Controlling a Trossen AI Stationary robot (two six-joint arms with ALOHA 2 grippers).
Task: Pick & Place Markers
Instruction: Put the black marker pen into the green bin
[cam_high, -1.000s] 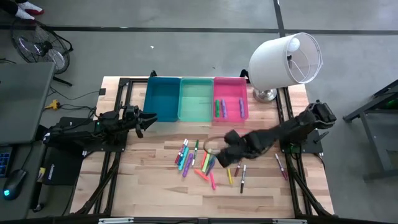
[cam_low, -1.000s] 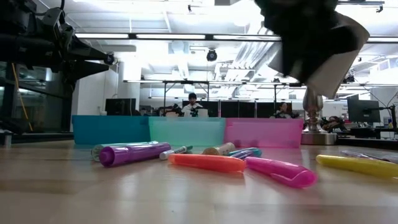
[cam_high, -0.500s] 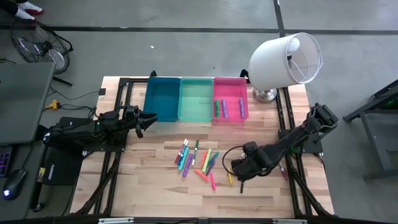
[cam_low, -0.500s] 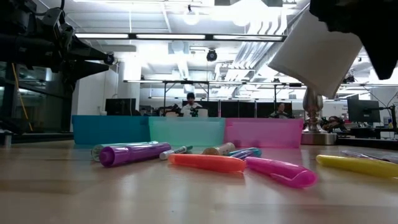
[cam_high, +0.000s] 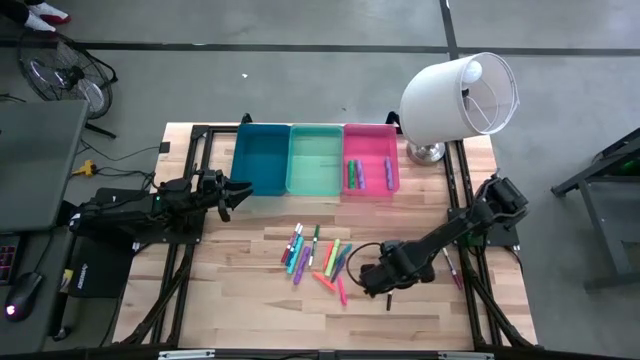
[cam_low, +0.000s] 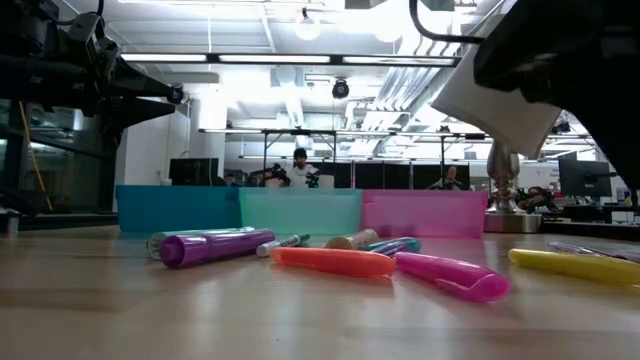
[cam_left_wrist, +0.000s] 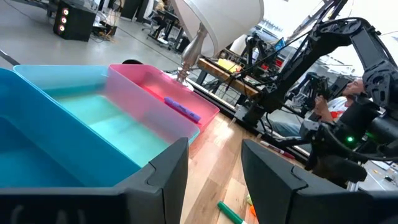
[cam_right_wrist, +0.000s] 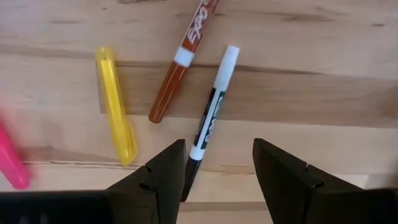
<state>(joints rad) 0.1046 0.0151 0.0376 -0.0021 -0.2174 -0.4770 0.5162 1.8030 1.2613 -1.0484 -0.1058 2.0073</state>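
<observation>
Overhead lights and office desks are filling the background beyond your tabletop (cam_high: 240, 290), where the right pincer (cam_right_wrist: 214, 171) is hovering with fingers spread, nothing held, lined up over a black-and-white marker (cam_right_wrist: 211, 121), likely the next pick. Your left pincer (cam_left_wrist: 214, 171) is waiting, spread and empty, beside the blue bin (cam_high: 260, 160). You are looking at three bins in the upper middle, three markers already lying in the pink bin (cam_high: 393, 155), and roughly a dozen markers (cam_high: 315, 258) scattered at lower centre.

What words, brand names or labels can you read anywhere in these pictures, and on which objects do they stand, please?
"EXPO": on the barrel of the brown marker, seen in the right wrist view.
Print on the black-and-white marker, lying just ahead of the open right gripper: also "EXPO".
Nothing else is legible in any view.
</observation>
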